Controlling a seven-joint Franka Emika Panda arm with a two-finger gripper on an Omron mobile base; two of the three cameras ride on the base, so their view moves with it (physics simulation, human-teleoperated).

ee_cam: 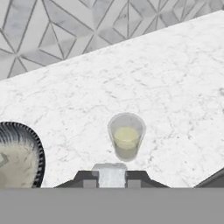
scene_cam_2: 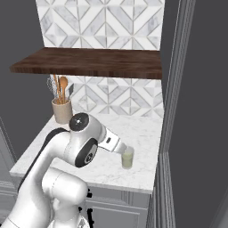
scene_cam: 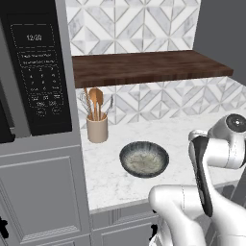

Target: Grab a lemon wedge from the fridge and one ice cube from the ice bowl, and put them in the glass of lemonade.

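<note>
Nearest to the hand camera, the hand [ee_cam: 111,178] is pinching a small pale translucent ice cube [ee_cam: 110,171] between its two dark fingertips [ee_cam: 85,179]; the jaws are standing narrowly apart, closed onto the cube. Just past the cube, the glass of lemonade [ee_cam: 126,137] is standing upright on the white marble desk [ee_cam: 166,87], holding pale yellow-green liquid; the cube is sitting short of the glass rim, not yet inside it.

Off to the left edge of the hand view, the ice bowl [ee_cam: 26,153] is resting on the desk, dark ribbed rim and pale speckled inside, well apart from the glass. In the left base view the bowl [scene_cam: 144,159] is lying around the middle of the desk, with the arm's white links rising at lower right.

In the right base view the glass [scene_cam_2: 128,158] is sitting near the desk's front right corner, the arm's wrist reaching over just beside it. Further back, a beige utensil crock [scene_cam: 97,127] with wooden spoons is standing against the patterned tile wall [scene_cam: 144,24], under a dark wooden shelf [scene_cam: 149,67]. A black microwave panel [scene_cam: 38,72] is showing at far left.
</note>
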